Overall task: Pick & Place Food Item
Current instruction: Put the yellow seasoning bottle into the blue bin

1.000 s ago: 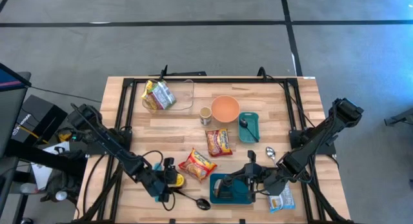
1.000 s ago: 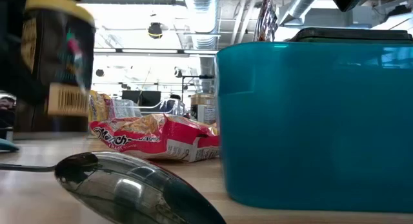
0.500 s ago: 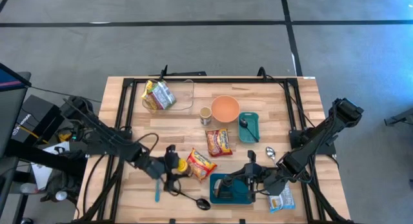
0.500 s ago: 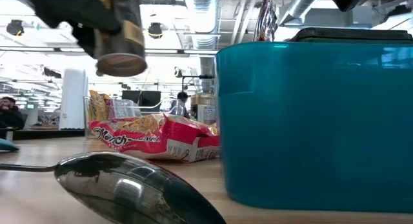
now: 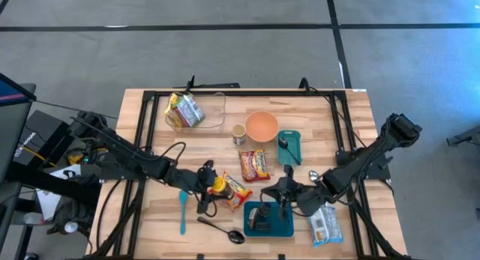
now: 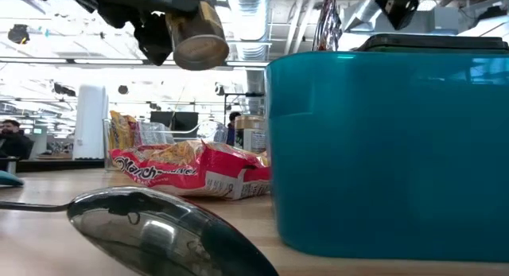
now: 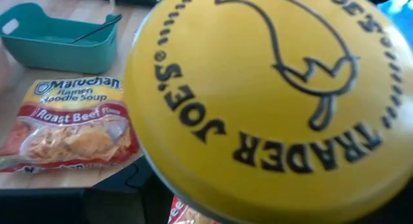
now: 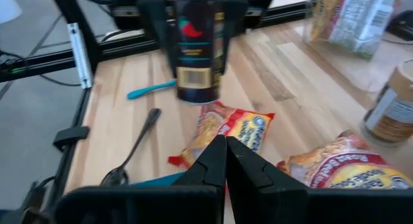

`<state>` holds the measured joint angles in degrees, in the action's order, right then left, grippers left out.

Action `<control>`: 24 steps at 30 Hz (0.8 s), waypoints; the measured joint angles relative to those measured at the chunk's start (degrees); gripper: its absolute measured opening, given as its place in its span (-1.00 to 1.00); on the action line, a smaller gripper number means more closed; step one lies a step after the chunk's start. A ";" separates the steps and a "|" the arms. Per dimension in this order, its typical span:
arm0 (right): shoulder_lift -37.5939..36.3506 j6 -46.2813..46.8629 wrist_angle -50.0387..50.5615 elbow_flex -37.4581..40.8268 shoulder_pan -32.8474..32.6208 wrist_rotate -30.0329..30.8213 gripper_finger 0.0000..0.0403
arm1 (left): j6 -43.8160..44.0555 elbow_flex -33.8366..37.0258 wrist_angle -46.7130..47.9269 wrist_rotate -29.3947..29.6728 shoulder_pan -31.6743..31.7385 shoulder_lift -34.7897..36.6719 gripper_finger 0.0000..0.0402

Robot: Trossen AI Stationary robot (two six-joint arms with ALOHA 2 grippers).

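A dark-labelled jar [image 5: 218,186] with a yellow lid [image 7: 271,101] hangs in the air over a red ramen packet [image 5: 234,189], with my left gripper [image 5: 209,186] shut on it. The low view shows the jar [image 6: 196,33] tilted well above the tabletop. My right gripper [image 5: 283,195] is shut on nothing; it hovers just beyond the teal container [image 5: 289,228] at the table's near edge, and its fingertips [image 8: 226,161] point toward the jar [image 8: 193,46]. My left gripper pinches the jar's body between its two fingers, one finger [image 8: 152,27] on each side of the label. It comes in from the table's left, slanting a little downward. The jar is lifted clear of the table and tilted, its base [image 6: 203,52] showing in the low view.
A second ramen packet [image 5: 253,164], an orange bowl [image 5: 262,125], a small can [image 5: 238,134] and a teal tray [image 5: 291,153] with a spoon lie mid-table. A clear tub [image 5: 214,110] holds snack packs. A teal spatula [image 5: 182,211], black spoon [image 5: 223,229] and white packet [image 5: 325,230] lie near the front.
My left gripper has risen with the jar from the near-left part of the table and carried it toward the right, over the ramen packet; the jar has tipped. The teal spatula now shows where it stood. My right gripper has swung a little toward the table's left, still shut.
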<state>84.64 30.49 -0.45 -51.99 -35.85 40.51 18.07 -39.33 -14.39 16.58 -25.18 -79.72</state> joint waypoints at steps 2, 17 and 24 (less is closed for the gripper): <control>0.00 0.01 0.00 0.00 1.25 -0.06 -0.99 | -0.14 0.00 -0.32 -0.48 0.64 0.00 0.08; 0.00 -0.49 0.11 0.00 6.10 -6.71 -0.99 | -2.06 -6.67 -0.96 -7.11 5.26 -9.19 0.07; 0.00 -0.50 1.06 0.00 5.81 -8.88 -0.99 | -4.32 -13.11 1.69 -9.79 6.59 -14.16 0.07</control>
<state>84.64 29.99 0.62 -51.99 -30.04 31.63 13.75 -52.44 -12.70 6.79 -18.59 -93.88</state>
